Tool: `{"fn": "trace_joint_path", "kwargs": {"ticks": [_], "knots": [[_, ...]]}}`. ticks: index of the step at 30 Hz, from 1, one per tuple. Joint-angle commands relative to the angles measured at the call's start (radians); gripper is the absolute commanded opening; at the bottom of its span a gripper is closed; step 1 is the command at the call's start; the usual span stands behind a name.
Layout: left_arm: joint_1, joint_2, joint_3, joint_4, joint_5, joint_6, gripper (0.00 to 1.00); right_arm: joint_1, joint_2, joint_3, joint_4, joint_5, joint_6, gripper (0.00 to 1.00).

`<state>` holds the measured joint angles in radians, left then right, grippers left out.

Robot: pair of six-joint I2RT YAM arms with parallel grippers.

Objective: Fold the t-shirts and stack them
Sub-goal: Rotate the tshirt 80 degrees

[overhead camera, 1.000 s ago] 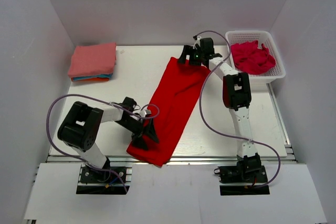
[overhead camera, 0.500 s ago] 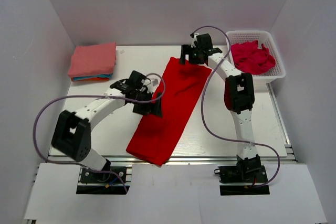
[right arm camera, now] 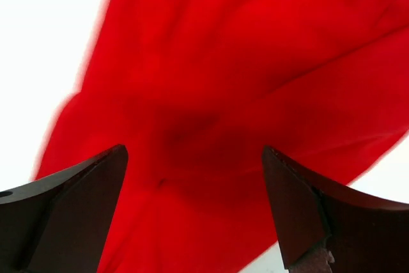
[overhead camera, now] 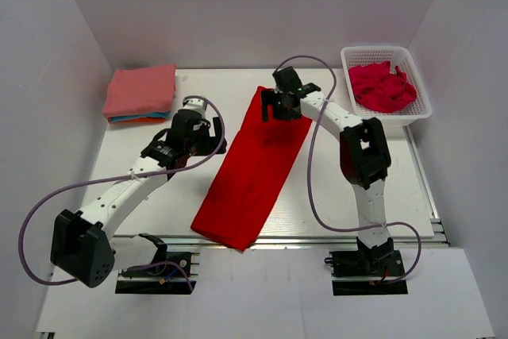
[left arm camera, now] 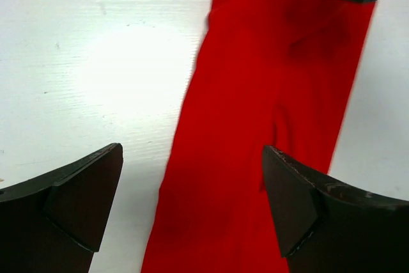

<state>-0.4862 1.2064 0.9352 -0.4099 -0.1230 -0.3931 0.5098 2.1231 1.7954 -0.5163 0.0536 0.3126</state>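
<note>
Both claws are spread wide and hold nothing. The left claw [overhead camera: 209,140] hangs near the middle of the frame, over the left long edge of the red t-shirt [overhead camera: 252,166], one finger above white table [overhead camera: 190,93] and one above cloth. The right claw [overhead camera: 270,105] hangs over the shirt's top end. The shirt lies in a long slanted strip, and its low corner reaches the table's front edge. White table shows on both sides of it. A stack of folded t-shirts [overhead camera: 141,93] sits upper left. A pink-red t-shirt [overhead camera: 381,87] is bunched in the basket [overhead camera: 421,93], upper right.
</note>
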Motion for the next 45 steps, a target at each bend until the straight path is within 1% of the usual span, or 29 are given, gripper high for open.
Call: {"fn": "trace_joint_path", "kwargs": {"ticks": [1,2,5,8,12,13,15,16,17,19,20,21,23,24,27,28,30,32,33,34,35,36,38,39,40,41,42,44,45], "knots": [[0.003,0.036,-0.018,0.054,-0.063,-0.021,0.99,0.003,0.080,0.053,-0.034,0.051,0.022,0.91],[0.003,0.071,-0.018,0.031,-0.052,-0.021,0.99,0.004,0.134,0.068,-0.040,0.054,0.025,0.91],[0.003,0.140,-0.007,-0.007,-0.061,-0.030,0.99,-0.005,0.207,0.124,-0.068,0.040,0.054,0.91],[0.003,0.176,0.002,-0.021,-0.061,-0.041,0.99,-0.014,0.250,0.139,-0.123,0.090,0.103,0.91],[0.003,0.196,0.011,-0.021,-0.081,-0.041,0.99,-0.039,0.328,0.218,-0.203,0.117,0.091,0.91],[0.003,0.206,0.011,-0.021,-0.081,-0.041,0.99,-0.043,0.390,0.304,-0.227,0.126,0.082,0.91],[0.003,0.206,0.040,-0.030,-0.093,-0.041,0.99,-0.070,0.441,0.379,-0.263,0.132,0.054,0.91],[0.003,0.206,0.040,-0.030,-0.093,-0.032,0.99,-0.079,0.513,0.465,-0.280,0.143,0.036,0.91],[0.003,0.215,0.053,-0.030,-0.093,-0.023,0.99,-0.117,0.532,0.529,-0.275,0.135,0.008,0.91],[0.012,0.216,0.062,-0.030,-0.093,-0.023,0.99,-0.131,0.540,0.542,-0.147,0.126,-0.042,0.91],[0.012,0.216,0.062,-0.030,-0.083,-0.010,0.99,-0.148,0.534,0.514,-0.105,0.091,-0.079,0.91],[0.012,0.226,0.071,-0.021,-0.070,0.006,0.99,-0.151,0.516,0.504,0.036,0.083,-0.102,0.91],[0.012,0.248,0.083,-0.021,-0.015,0.025,0.99,-0.166,0.497,0.493,0.128,0.083,-0.191,0.91],[0.012,0.248,0.092,-0.021,0.003,0.046,0.99,-0.172,0.495,0.522,0.210,0.050,-0.210,0.91],[0.012,0.275,0.102,-0.021,0.045,0.046,0.99,-0.177,0.480,0.608,0.272,-0.001,-0.306,0.91],[0.012,0.275,0.102,-0.030,0.057,0.046,0.99,-0.172,0.442,0.592,0.286,0.002,-0.395,0.91],[0.012,0.285,0.102,-0.030,0.081,0.046,0.99,-0.162,0.358,0.531,0.320,-0.039,-0.446,0.91],[0.012,0.260,0.062,0.012,0.104,0.057,0.99,-0.148,0.273,0.467,0.309,-0.081,-0.500,0.91],[0.012,0.251,0.050,0.026,0.105,0.057,0.99,-0.143,0.220,0.446,0.268,-0.095,-0.501,0.91],[0.012,0.251,0.028,0.054,0.123,0.057,0.99,-0.131,0.169,0.390,0.248,-0.103,-0.497,0.91],[0.012,0.251,0.028,0.054,0.137,0.057,0.99,-0.123,0.120,0.371,0.178,-0.106,-0.488,0.91],[0.012,0.271,0.019,0.054,0.154,0.057,0.99,-0.113,0.095,0.330,0.153,-0.098,-0.446,0.91],[0.012,0.280,0.019,0.043,0.166,0.057,0.99,-0.082,-0.021,0.239,0.090,-0.124,-0.443,0.91],[0.012,0.280,0.004,0.043,0.166,0.057,0.99,-0.051,-0.055,0.131,0.096,-0.124,-0.464,0.91],[0.012,0.262,-0.010,0.054,0.166,0.057,0.99,-0.038,-0.149,0.013,0.116,-0.073,-0.468,0.91],[0.012,0.249,-0.028,0.068,0.177,0.057,0.99,-0.001,-0.178,-0.084,0.124,-0.058,-0.463,0.91],[0.012,0.240,-0.062,0.085,0.186,0.057,0.99,0.025,-0.198,-0.158,0.116,0.021,-0.390,0.91],[0.012,0.240,-0.085,0.111,0.197,0.057,0.99,0.047,-0.281,-0.264,0.088,0.009,-0.336,0.91],[0.012,0.240,-0.085,0.123,0.210,0.057,0.99,0.058,-0.302,-0.301,0.085,0.003,-0.229,0.91]]}}
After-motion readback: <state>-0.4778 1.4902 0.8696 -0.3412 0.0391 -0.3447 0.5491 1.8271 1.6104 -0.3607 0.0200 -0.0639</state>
